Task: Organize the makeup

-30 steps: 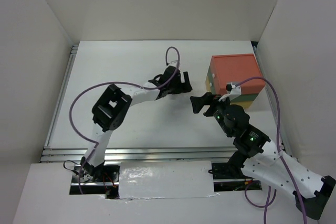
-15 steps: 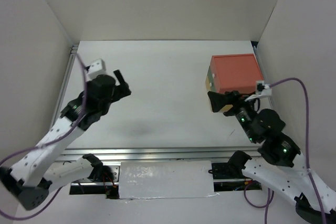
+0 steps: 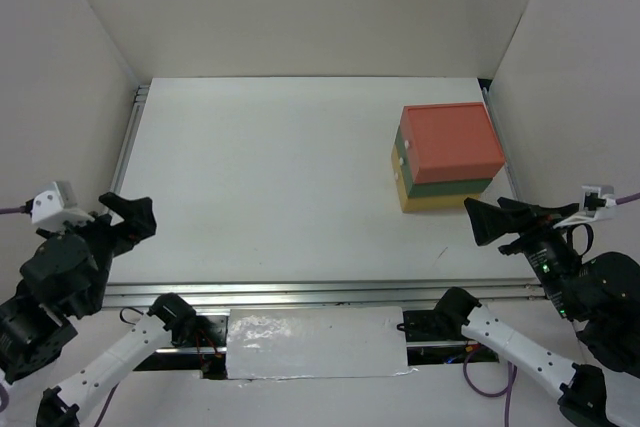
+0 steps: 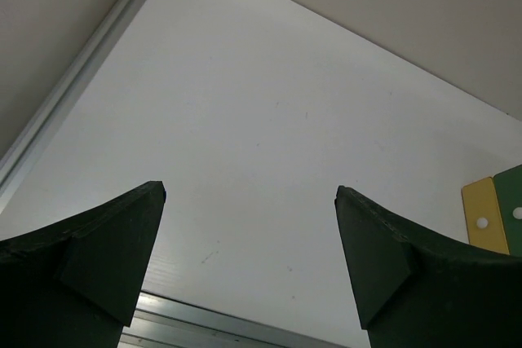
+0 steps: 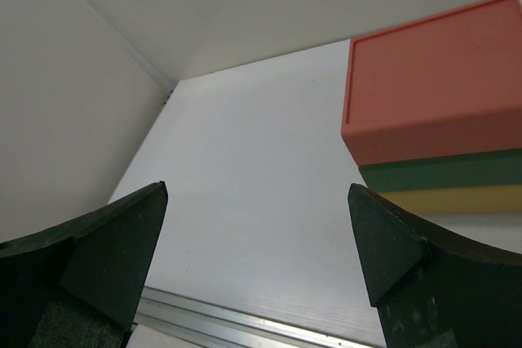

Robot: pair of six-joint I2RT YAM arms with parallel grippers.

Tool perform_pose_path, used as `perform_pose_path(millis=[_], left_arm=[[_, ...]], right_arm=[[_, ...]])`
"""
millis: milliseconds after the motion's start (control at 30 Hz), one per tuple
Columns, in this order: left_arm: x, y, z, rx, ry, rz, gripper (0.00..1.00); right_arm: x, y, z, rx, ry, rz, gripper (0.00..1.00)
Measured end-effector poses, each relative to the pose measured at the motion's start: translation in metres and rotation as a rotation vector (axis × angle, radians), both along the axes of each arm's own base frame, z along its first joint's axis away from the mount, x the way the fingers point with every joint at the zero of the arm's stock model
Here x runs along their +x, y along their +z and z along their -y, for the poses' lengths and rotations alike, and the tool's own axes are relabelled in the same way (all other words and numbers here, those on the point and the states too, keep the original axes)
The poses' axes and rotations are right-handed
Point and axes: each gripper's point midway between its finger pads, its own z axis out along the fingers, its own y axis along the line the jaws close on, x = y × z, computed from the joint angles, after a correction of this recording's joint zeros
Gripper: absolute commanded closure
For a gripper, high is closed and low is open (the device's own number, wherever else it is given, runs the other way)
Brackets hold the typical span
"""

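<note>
No makeup shows in any view; the palettes, compacts and tubes are hidden or out of view. My left gripper (image 3: pixel 130 215) is open and empty, raised over the table's near left corner. In the left wrist view (image 4: pixel 249 201) its jaws stand wide apart with only bare white table between them. My right gripper (image 3: pixel 480 220) is open and empty, raised near the front right, just in front of the drawer box. In the right wrist view (image 5: pixel 257 197) its jaws stand wide apart over bare table.
A box with red, green and yellow drawers (image 3: pixel 448 152) stands at the right of the white table (image 3: pixel 270 167), all drawers shut; it also shows in the right wrist view (image 5: pixel 428 103) and at the left wrist view's edge (image 4: pixel 489 213). White walls enclose three sides. A metal rail (image 3: pixel 300 292) runs along the near edge.
Both arms have pulled back from the table's middle to the near edge, the left one to the left corner, the right one to the right. Both grippers stay open and empty.
</note>
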Motion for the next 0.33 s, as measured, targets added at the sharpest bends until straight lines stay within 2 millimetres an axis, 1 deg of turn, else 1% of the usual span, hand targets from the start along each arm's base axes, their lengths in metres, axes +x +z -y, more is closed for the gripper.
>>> perform_pose_path(millis=[133,333], left_arm=[[-0.015,0.002,-0.011,0.005,-0.005,0.033,0.01],[-0.018,-0.004,-0.013,0.034,-0.01,0.015,0.01]], right_arm=[[-0.005,-0.01,0.007,-0.024,-0.004,-0.015,0.0],[-0.005,-0.017,0.005,-0.046,0.002,-0.037,0.0]])
